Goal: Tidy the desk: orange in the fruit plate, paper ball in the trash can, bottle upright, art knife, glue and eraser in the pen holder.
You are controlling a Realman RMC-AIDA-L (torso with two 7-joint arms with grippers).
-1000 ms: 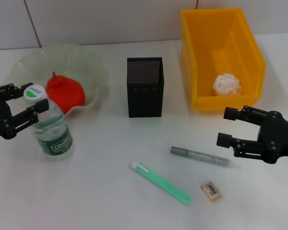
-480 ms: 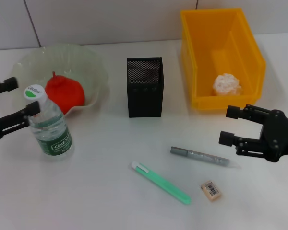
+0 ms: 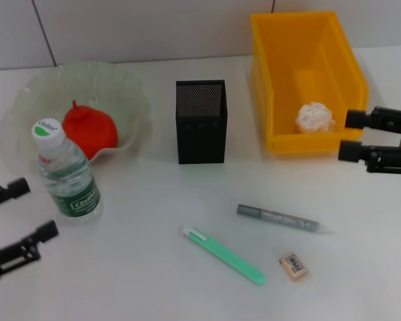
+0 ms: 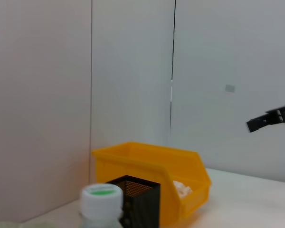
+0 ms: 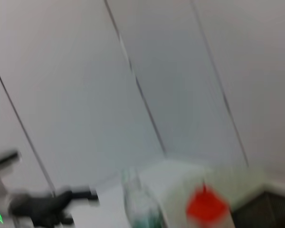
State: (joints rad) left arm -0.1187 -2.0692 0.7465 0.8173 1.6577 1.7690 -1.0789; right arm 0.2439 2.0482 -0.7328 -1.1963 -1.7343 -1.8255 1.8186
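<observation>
The bottle (image 3: 65, 174) stands upright by the fruit plate (image 3: 123, 85), its white cap (image 4: 101, 195) low in the left wrist view. In the plate rests the orange (image 3: 89, 129). The paper ball (image 3: 315, 117) lies in the yellow trash can (image 3: 274, 80). On the desk lie the green art knife (image 3: 224, 255), the grey glue (image 3: 278, 219) and the eraser (image 3: 293, 264), in front of the black pen holder (image 3: 201, 122). My left gripper (image 3: 20, 210) is open at the near left, apart from the bottle. My right gripper (image 3: 351, 135) is open at the right edge beside the trash can.
A tiled wall runs along the back of the white desk (image 3: 154, 267). The right wrist view shows the orange (image 5: 204, 204), the bottle (image 5: 141, 204) and the far left gripper (image 5: 52, 204) blurred.
My left gripper has let go of the bottle and drawn back toward the near left edge. My right gripper has moved away from the glue, back and right, beside the trash can.
</observation>
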